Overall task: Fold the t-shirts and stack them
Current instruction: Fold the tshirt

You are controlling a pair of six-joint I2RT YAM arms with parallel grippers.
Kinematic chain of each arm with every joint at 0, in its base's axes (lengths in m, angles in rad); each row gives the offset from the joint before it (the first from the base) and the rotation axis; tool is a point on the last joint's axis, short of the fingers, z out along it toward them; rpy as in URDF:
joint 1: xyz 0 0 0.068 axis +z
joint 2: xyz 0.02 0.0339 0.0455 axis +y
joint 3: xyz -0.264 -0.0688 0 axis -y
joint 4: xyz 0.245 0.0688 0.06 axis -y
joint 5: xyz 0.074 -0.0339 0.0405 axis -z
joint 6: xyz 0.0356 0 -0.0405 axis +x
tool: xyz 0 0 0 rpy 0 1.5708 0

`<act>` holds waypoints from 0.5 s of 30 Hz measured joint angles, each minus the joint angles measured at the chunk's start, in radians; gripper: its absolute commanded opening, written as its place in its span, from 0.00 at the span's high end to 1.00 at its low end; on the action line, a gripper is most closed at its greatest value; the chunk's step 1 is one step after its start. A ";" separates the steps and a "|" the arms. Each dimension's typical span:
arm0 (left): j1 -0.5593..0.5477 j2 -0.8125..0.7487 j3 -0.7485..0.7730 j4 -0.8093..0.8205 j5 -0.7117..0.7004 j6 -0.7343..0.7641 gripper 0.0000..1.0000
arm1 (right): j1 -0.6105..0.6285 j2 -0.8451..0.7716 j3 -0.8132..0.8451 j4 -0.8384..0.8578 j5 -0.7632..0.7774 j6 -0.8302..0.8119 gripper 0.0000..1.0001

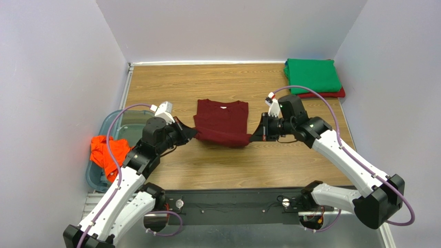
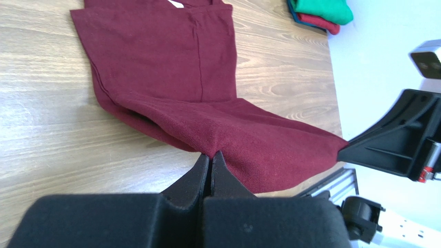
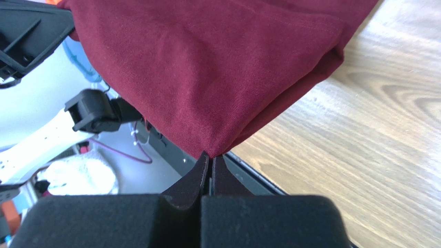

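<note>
The top camera looks down from high behind the near edge, taking in the whole table (image 1: 207, 170). The wrist cameras sit close and low, facing each other across the maroon t-shirt (image 2: 155, 67), which all three views share.

Looking down on a light-brown wood-grain tabletop (image 1: 207, 170) filling the middle of the frame, boxed in on three sides by plain pale grey panels: back wall (image 1: 228, 26) across the top, left wall (image 1: 52, 77), right wall (image 1: 393, 62). A thin white strip (image 1: 207, 62) runs along the tabletop's far edge, and a silver metal rail (image 1: 126, 88) lines its left edge. The light is soft and even, with a pale sheen on the grain.
</note>
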 measured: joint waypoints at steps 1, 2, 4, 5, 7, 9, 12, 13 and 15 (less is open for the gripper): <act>0.000 0.015 0.009 0.000 -0.007 0.000 1.00 | 0.000 0.003 0.008 -0.002 0.011 -0.001 0.99; 0.000 0.026 0.015 0.000 -0.012 0.000 1.00 | 0.000 0.007 0.015 -0.003 0.023 -0.002 0.99; 0.000 0.050 0.023 0.003 -0.021 0.000 1.00 | 0.000 0.026 0.030 -0.006 0.051 -0.006 0.99; 0.000 0.061 0.026 0.005 -0.026 0.000 1.00 | 0.000 0.034 0.035 -0.007 0.068 -0.006 0.99; 0.000 0.083 0.029 0.012 -0.033 0.000 1.00 | 0.000 0.057 0.049 -0.009 0.109 -0.008 0.99; 0.000 0.114 0.034 0.021 -0.043 -0.001 1.00 | 0.000 0.081 0.066 -0.013 0.150 -0.010 0.99; 0.000 0.153 0.049 0.029 -0.060 -0.003 1.00 | 0.001 0.114 0.102 -0.012 0.204 -0.017 0.99; 0.000 0.169 0.055 0.035 -0.066 -0.003 1.00 | 0.001 0.123 0.110 -0.008 0.219 -0.018 0.99; 0.000 0.186 0.062 0.040 -0.075 -0.004 1.00 | 0.000 0.144 0.126 -0.003 0.257 -0.018 0.99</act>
